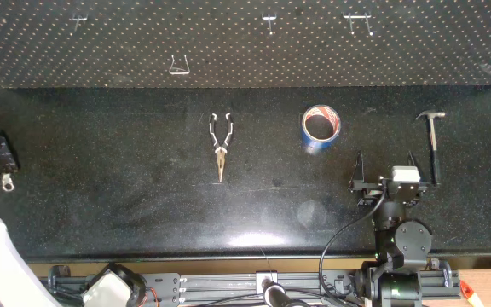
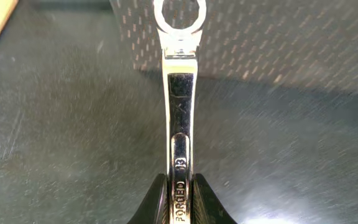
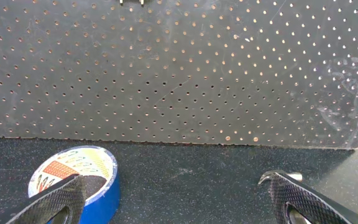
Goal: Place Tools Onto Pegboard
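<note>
There's the left tool (image 2: pixel 180 202), clamped tight on the wrench (image 2: pixel 180 118), ring end out in front toward the pegboard (image 1: pixel 228 43), over by the left edge of the counter (image 1: pixel 101 196). The right tool (image 1: pixel 386 164) hangs wide open near the front right, nothing between its fingers. The tape (image 1: pixel 320 125) sits right of centre toward the back edge. The pliers (image 1: pixel 221 143) lie mid-counter, tips toward the front. The hammer (image 1: pixel 433 141) lies by the right edge, head toward the pegboard.
</note>
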